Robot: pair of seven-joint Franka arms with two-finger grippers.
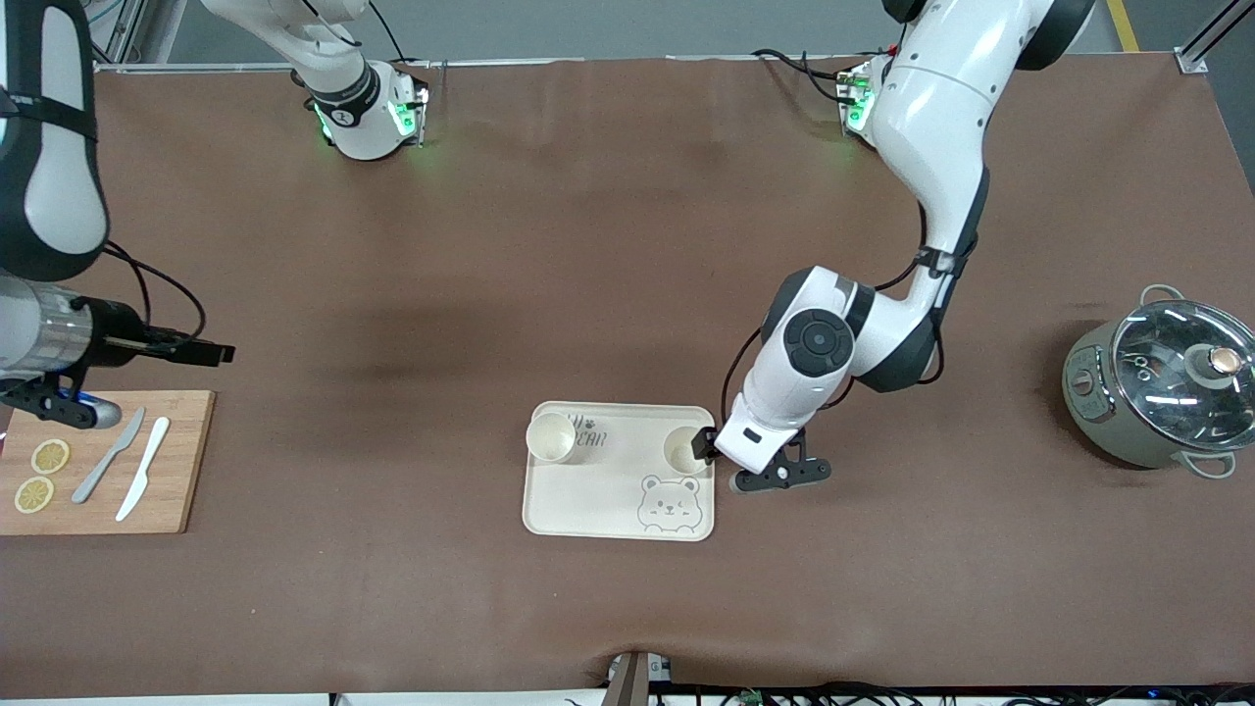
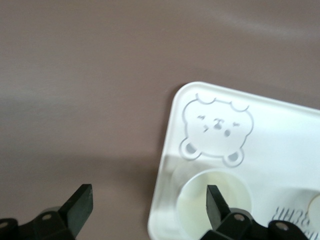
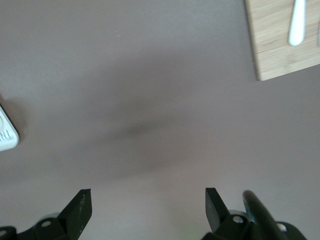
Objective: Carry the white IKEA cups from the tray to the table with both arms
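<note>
Brown table: two plain white cups (image 1: 551, 436) upright on tray (image 1: 598, 515).

brown table cover (image 1: 588, 245), grey floor (image 1: 627, 25).

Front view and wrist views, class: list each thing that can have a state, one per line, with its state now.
cup nearer the right arm's end: upright on tray, free
cup nearer the left arm's end: upright on tray, free
tray: flat on table
left gripper: open, over tray edge
right gripper: open, over bare table
pot: lid on
</note>
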